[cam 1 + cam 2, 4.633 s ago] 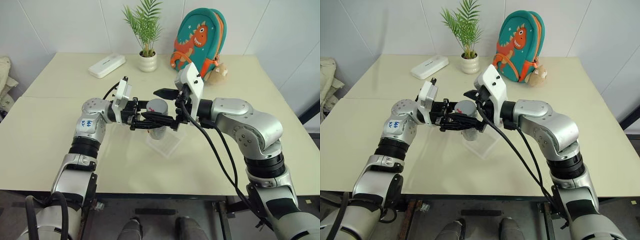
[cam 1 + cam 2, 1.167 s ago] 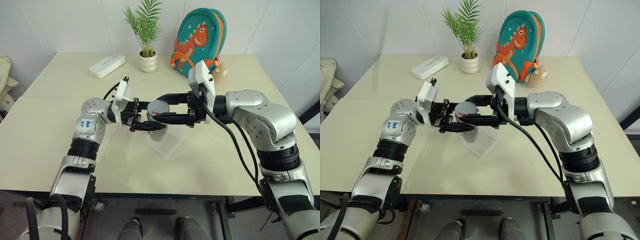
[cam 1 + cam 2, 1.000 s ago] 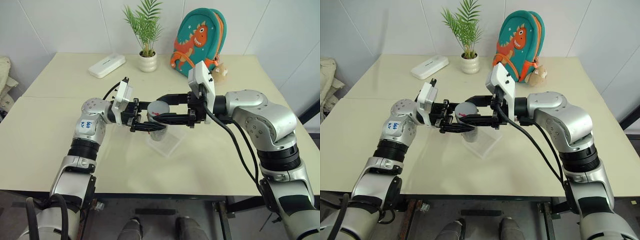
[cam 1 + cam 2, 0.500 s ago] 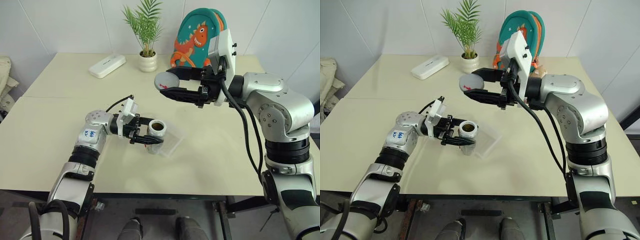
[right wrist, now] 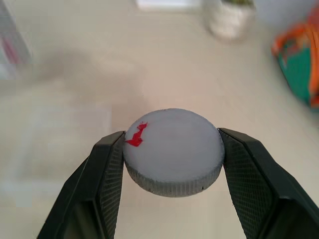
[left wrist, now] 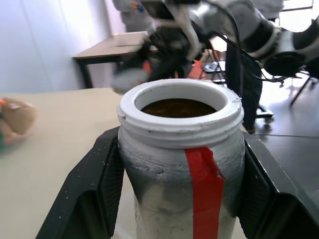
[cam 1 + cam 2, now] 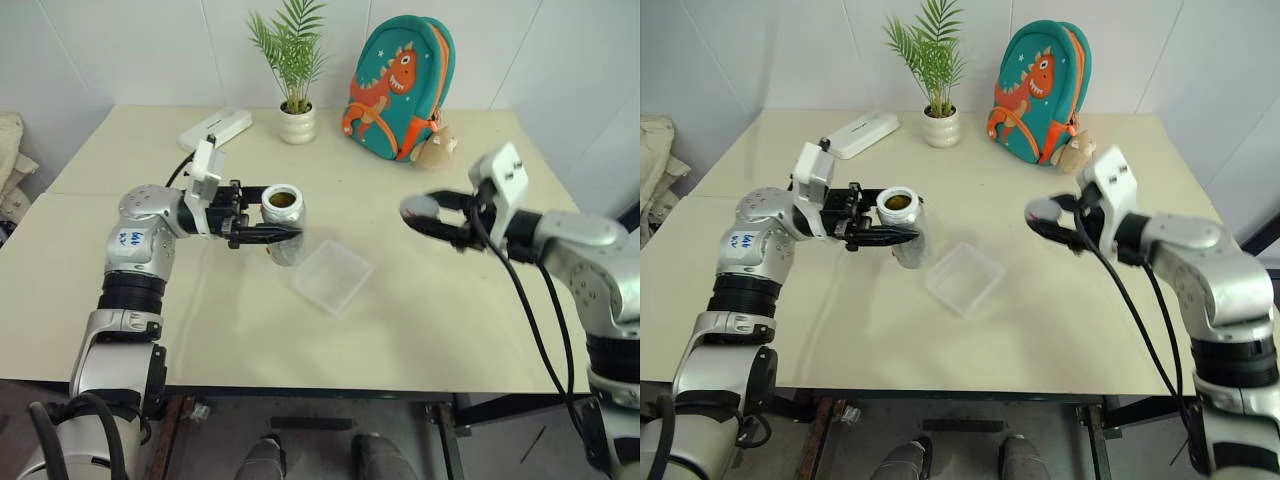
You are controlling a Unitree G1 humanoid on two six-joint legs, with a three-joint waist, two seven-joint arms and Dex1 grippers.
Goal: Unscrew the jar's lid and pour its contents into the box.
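Nearest in, at dead centre, the box (image 7: 332,277) lies flat on the table (image 7: 450,320), clear plastic with nothing inside it. Up at ten o'clock from it, the left gripper (image 7: 268,233) is clamped on the jar (image 7: 283,222), holding it upright above the tabletop just beside the box; the mouth is uncapped and the contents (image 6: 175,107) show as a brown mass down inside the white rim. Over at two o'clock from the box, well apart from the jar, the right gripper (image 7: 432,215) pinches the lid (image 5: 172,152) flat between its fingers, a red mark on its grey top. Further back, a white case (image 7: 215,129), a potted plant (image 7: 292,55) and a dinosaur backpack (image 7: 398,72) line the far edge.
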